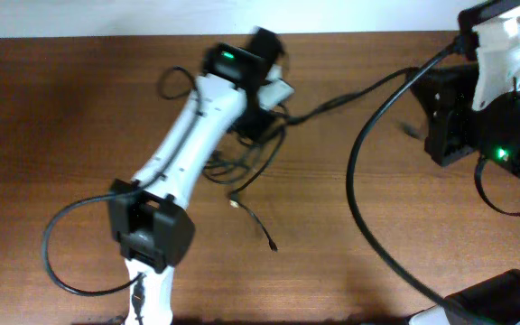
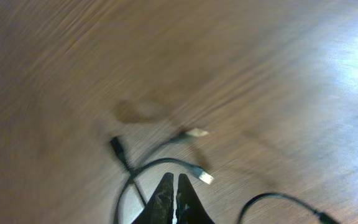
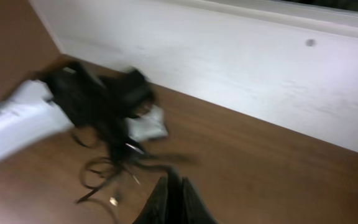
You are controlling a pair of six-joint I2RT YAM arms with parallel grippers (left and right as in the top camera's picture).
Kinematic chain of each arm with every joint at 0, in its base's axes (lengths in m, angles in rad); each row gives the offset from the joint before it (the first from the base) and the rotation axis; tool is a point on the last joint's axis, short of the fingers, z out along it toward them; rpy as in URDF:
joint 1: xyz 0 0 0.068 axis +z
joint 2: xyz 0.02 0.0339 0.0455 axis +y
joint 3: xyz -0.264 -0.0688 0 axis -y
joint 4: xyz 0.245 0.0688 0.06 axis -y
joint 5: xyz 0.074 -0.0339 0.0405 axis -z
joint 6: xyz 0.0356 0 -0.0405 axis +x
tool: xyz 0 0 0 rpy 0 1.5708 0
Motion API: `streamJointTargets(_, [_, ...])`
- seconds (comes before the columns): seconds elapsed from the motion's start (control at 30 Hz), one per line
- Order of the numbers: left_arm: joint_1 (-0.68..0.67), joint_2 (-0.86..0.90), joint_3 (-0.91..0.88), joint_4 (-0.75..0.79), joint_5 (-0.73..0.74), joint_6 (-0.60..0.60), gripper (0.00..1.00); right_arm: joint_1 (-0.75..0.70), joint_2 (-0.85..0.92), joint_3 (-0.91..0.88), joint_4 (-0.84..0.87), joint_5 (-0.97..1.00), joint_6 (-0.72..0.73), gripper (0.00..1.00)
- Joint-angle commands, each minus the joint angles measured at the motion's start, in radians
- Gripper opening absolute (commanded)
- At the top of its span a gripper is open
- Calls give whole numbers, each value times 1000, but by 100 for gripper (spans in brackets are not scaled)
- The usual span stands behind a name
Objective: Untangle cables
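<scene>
Several thin black cables point(image 1: 242, 162) form a tangle mid-table, with one loose plug end point(image 1: 272, 246) trailing toward the front. My left gripper point(image 1: 267, 95) is shut above the tangle. In the right wrist view, cable loops point(image 3: 101, 168) hang from it. In the left wrist view its jaws point(image 2: 174, 182) are closed, with a cable loop point(image 2: 160, 163) and two pale plug tips point(image 2: 196, 132) below. My right gripper point(image 3: 174, 180) is shut, and a blurred strand point(image 3: 166, 158) runs from the tangle into its tips. In the overhead view a taut cord point(image 1: 341, 97) leads toward the right gripper point(image 1: 425, 74).
A thick black arm cable point(image 1: 355, 190) sweeps in a wide loop across the right side of the wooden table point(image 1: 61, 108). Another loops by the left arm's base point(image 1: 57, 244). A white wall point(image 3: 241, 68) borders the far edge.
</scene>
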Motion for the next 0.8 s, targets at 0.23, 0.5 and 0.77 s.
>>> streamJointTargets(0.23, [728, 0, -4, -103, 417, -49, 0, 0, -25, -77, -6, 473, 127, 4])
streamJointTargets(0.5, [465, 0, -4, -135, 614, 69, 0, 7, -18, -564, -5, -280, -360, 55])
streamJointTargets(0.77, [147, 0, -4, -154, 512, 68, 0, 152, 19, -817, 173, -200, -394, 55])
